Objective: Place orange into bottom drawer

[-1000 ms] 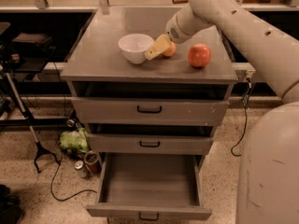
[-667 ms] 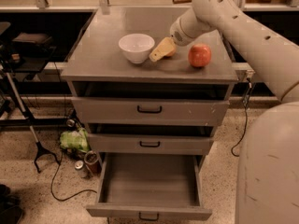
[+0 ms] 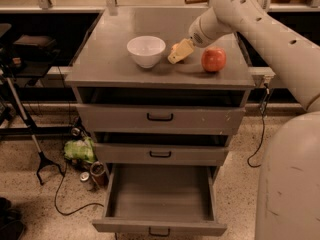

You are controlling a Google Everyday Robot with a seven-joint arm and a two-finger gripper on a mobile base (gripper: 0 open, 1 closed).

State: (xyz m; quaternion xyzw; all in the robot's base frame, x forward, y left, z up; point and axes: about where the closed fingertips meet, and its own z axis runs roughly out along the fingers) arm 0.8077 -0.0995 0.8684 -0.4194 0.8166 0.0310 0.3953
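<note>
The orange (image 3: 174, 47) shows only as a small yellow-orange sliver on the cabinet top, mostly hidden behind my gripper (image 3: 180, 51). The gripper, at the end of the white arm coming from the upper right, is down at the cabinet top (image 3: 110, 59), right at the orange, between the white bowl (image 3: 146, 50) and the larger reddish-pink fruit (image 3: 213, 59). The bottom drawer (image 3: 160, 196) is pulled out wide open below, and its grey inside is bare.
The two upper grey drawers (image 3: 160, 118) are pushed in or nearly so. On the floor to the left lie a green bag (image 3: 79, 149), cans (image 3: 92, 174) and cables. A black stand (image 3: 30, 134) is at the left. My white base (image 3: 290, 184) fills the lower right.
My gripper has shifted slightly to the right, away from the bowl, staying low at the orange. The bowl, the reddish fruit and the drawers have not moved.
</note>
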